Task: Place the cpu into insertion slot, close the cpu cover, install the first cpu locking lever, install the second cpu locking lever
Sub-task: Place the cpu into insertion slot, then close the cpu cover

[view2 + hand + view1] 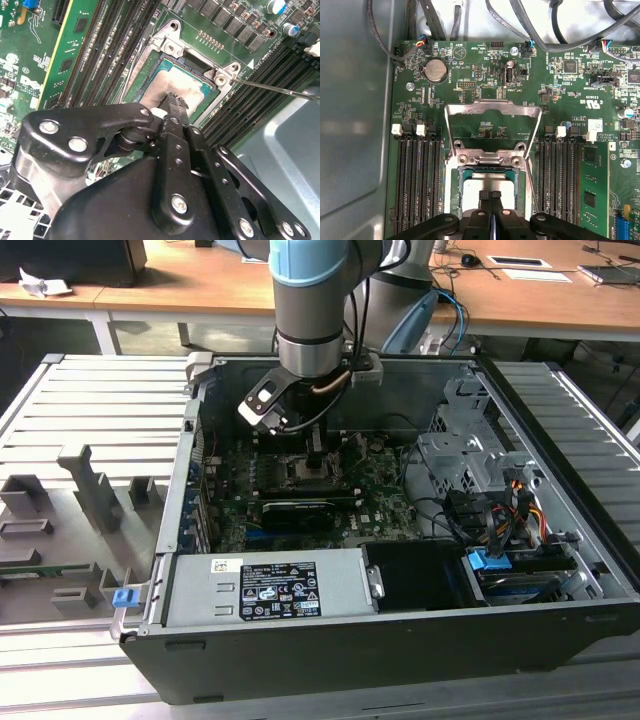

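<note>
Silvery cpu lies in insertion slot; we note gripper, tips pressed together, directly over it, cpu cover open.

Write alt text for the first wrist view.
The gripper, fingers closed, is over the pale cpu, which sits in the insertion slot. The cpu cover is swung open, away from the slot, over the green circuit board. Dark memory slots flank the socket on both sides.
</note>
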